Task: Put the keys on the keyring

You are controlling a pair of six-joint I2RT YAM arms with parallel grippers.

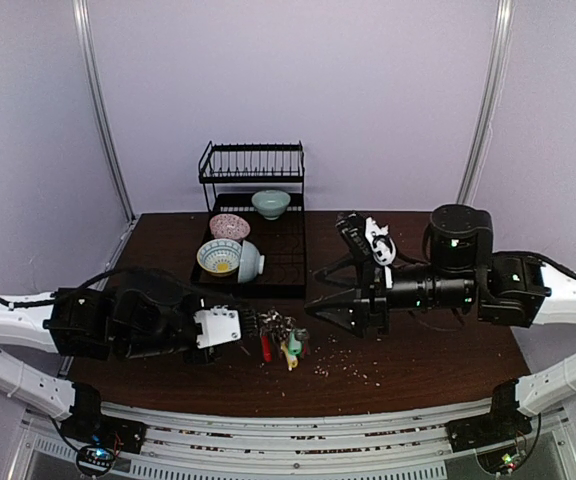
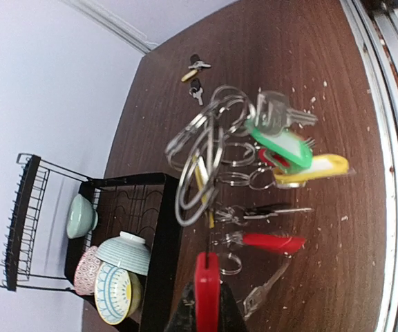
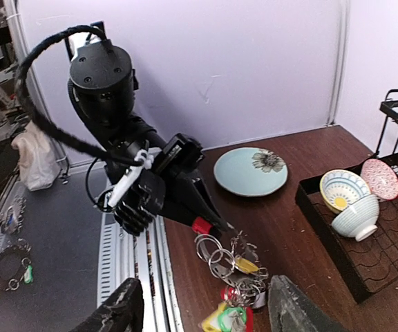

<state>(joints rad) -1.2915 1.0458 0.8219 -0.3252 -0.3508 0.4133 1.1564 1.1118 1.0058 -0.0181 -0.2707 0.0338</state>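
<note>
Closest in, the red strap [image 2: 207, 287] of the keyring [image 2: 199, 166] fills the bottom of the left wrist view. It is pinched in the closed fingers of my left gripper [image 2: 206, 315]. The rings are blurred, and the green tag [image 2: 282, 142], yellow tag [image 2: 316, 166] and red tag [image 2: 271, 242] lie beyond them over the table [image 2: 323, 263]. From the right wrist I see my right gripper [image 3: 206, 311] spread wide, gripping nothing, the bunch just ahead of it. Only the left wrist view shows the keys [image 2: 197, 90], a few small ones lying well apart from the bunch. Only the right wrist view shows the flowered plate [image 3: 251, 169]. Overhead, the dish rack [image 1: 253, 160] with bowls [image 1: 218, 257] stands behind both grippers.
</note>
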